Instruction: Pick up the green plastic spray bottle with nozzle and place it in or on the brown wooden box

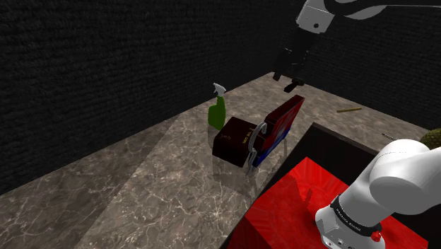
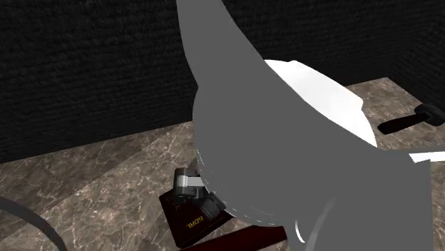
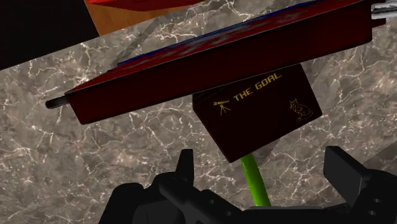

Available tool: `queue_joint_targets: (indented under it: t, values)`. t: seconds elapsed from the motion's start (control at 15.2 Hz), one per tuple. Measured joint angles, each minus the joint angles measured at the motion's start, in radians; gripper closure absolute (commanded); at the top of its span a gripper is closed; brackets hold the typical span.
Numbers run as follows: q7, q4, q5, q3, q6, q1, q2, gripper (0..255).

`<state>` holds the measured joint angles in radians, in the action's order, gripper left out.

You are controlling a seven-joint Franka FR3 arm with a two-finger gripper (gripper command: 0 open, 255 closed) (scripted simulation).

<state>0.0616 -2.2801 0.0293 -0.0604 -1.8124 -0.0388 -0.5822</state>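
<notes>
dark box (image 3: 257,114) lbl "THE GOAL", pincer (image 3: 264,168) spread

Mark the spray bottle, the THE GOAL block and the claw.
spray bottle (image 1: 217,114), shoulder view, on its green body.
THE GOAL block (image 3: 257,114), wrist view, on its lettered face.
claw (image 1: 284,83), shoulder view, midway between its open fingertips.

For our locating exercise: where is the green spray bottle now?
In the shoulder view, the green spray bottle stands on the marble surface, just left of the dark box, below-left of the gripper.

Indoor corner: marbled surface (image 1: 141,191), dark walls (image 1: 99,64)
</notes>
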Motion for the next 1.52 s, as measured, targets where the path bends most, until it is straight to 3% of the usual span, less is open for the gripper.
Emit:
queue_joint_targets:
  t: [0.59,1.32,1.52]
  values:
    - [0.006,0.167,0.019,0.019,-0.148,-0.027,0.331,0]
    - [0.015,0.514,0.028,0.04,-0.208,-0.05,0.759,0]
    - [0.016,0.524,0.029,0.042,-0.236,-0.052,0.799,0]
